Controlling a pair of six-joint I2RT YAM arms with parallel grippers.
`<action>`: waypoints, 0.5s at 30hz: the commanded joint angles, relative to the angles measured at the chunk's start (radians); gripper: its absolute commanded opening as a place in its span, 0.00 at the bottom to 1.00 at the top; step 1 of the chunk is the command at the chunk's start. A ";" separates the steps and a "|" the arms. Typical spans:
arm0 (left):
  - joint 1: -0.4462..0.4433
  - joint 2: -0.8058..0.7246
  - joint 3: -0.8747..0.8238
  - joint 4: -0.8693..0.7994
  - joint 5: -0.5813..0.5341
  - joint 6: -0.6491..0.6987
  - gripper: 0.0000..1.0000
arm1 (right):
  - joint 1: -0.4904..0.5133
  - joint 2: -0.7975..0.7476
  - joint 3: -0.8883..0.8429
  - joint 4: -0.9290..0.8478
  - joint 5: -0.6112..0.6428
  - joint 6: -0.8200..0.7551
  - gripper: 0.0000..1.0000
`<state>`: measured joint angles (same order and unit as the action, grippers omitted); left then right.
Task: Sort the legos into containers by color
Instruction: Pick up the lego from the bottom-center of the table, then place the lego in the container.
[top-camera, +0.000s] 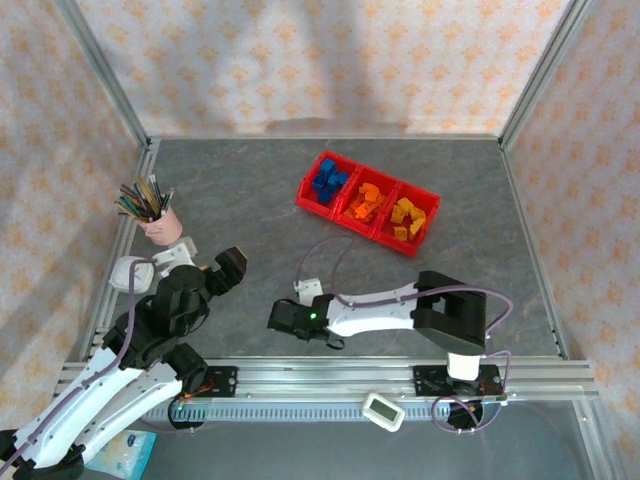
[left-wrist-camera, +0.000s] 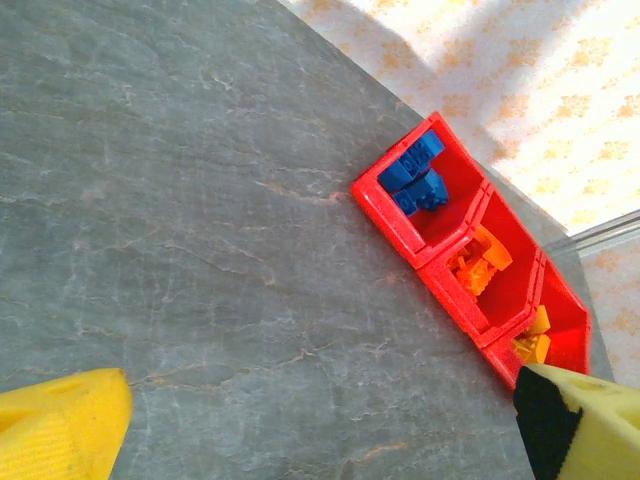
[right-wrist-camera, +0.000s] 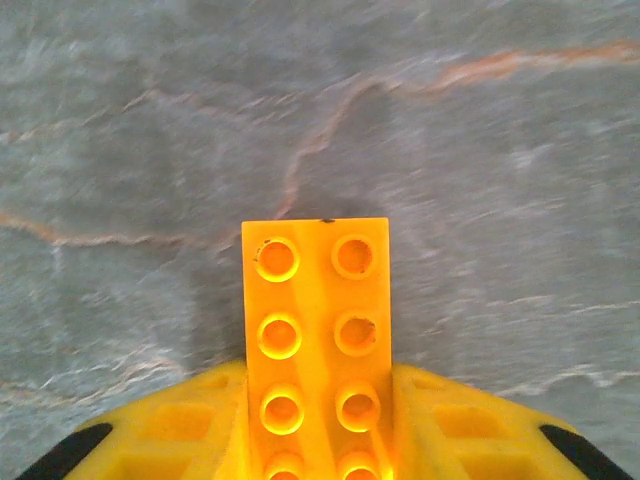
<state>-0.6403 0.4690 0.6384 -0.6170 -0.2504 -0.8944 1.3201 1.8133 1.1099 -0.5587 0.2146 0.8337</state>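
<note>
lab test cell: aluminium rails, patterned backdrop.

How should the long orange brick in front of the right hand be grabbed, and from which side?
Pinch its two long flat sides, approaching from the near short end. The orange brick is narrow, studs facing the camera, and the right hand flanks exactly those sides.

A dark grey, stone-veined surface is boxed in by wall panels papered pale peach with a small orange floral repeat. Slim metal posts mark the back corners. An aluminium rail runs along the near edge. Soft light leaves faint shadows on the back panel.
</note>
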 joint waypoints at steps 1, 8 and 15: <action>0.007 0.039 0.012 0.079 0.033 0.028 0.99 | -0.068 -0.136 -0.037 -0.009 0.093 -0.022 0.34; 0.006 0.171 0.016 0.255 0.114 0.080 0.99 | -0.380 -0.345 -0.109 0.011 0.180 -0.159 0.35; 0.008 0.342 0.020 0.444 0.194 0.112 0.99 | -0.764 -0.316 -0.064 0.172 0.124 -0.377 0.36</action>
<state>-0.6403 0.7723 0.6388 -0.3019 -0.1081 -0.8188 0.6334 1.4555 1.0203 -0.4522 0.3317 0.5797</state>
